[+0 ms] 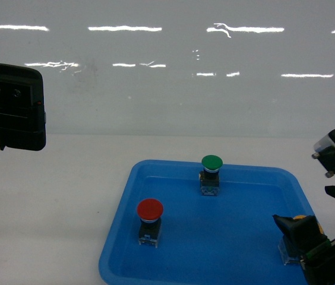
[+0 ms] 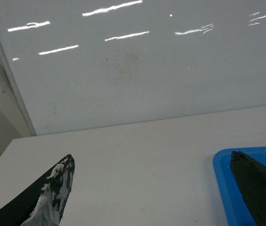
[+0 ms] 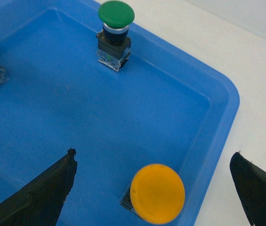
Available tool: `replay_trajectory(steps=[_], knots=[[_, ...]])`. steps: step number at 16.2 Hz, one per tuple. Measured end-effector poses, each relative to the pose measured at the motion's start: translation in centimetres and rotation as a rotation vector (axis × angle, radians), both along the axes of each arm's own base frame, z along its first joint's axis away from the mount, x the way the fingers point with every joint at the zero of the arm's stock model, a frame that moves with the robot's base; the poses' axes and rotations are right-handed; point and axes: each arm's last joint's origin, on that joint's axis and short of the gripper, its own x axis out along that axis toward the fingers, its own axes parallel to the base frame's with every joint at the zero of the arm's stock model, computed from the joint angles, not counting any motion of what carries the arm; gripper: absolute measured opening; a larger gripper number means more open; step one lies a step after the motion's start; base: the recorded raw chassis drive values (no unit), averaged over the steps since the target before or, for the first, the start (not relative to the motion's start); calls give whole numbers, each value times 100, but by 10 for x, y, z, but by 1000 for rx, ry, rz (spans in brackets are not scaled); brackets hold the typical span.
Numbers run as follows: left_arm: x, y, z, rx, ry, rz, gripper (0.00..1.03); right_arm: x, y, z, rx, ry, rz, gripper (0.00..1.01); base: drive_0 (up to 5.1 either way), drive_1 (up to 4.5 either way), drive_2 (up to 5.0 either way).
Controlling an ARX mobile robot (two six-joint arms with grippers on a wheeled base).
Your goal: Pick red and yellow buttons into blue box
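Note:
The red button (image 1: 149, 209) stands upright in the left half of a shallow blue tray (image 1: 233, 231). At the tray's right front corner sits the yellow button (image 3: 157, 193), its cap showing between the fingers of my right gripper (image 3: 153, 153). That gripper is open and hovers above the cap without touching it. In the head view the right gripper (image 1: 307, 211) mostly covers the yellow button (image 1: 300, 218). My left gripper (image 2: 152, 156) is open and holds nothing, raised at the far left (image 1: 16, 107) over bare table. The blue tray is in view.
A green-capped button (image 1: 212, 162) stands at the tray's back middle, also seen in the right wrist view (image 3: 116, 13). The tray's corner (image 2: 222, 174) shows by the left gripper's right finger. A glossy white wall runs behind the white table.

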Motion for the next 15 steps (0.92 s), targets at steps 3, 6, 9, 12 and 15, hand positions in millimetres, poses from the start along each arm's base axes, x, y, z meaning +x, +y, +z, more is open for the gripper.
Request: replay_trajectory(steps=[3,6,9,12,15], knots=[[0,0,0,0,0,1,98,18,3,-22,-54,93,18,98,0,0,0],[0,0,0,0,0,1,98,16,7,-36,-89,134,35,98,0,0,0],[0,0,0,0,0,1,98,9,12,-47,-102,150,52,98,0,0,0],[0,0,0,0,0,1,98,6,13,-55,-106,162,56,98,0,0,0],[0,0,0,0,0,1,98,10,13,-59,-120,128,26,63,0,0,0]])
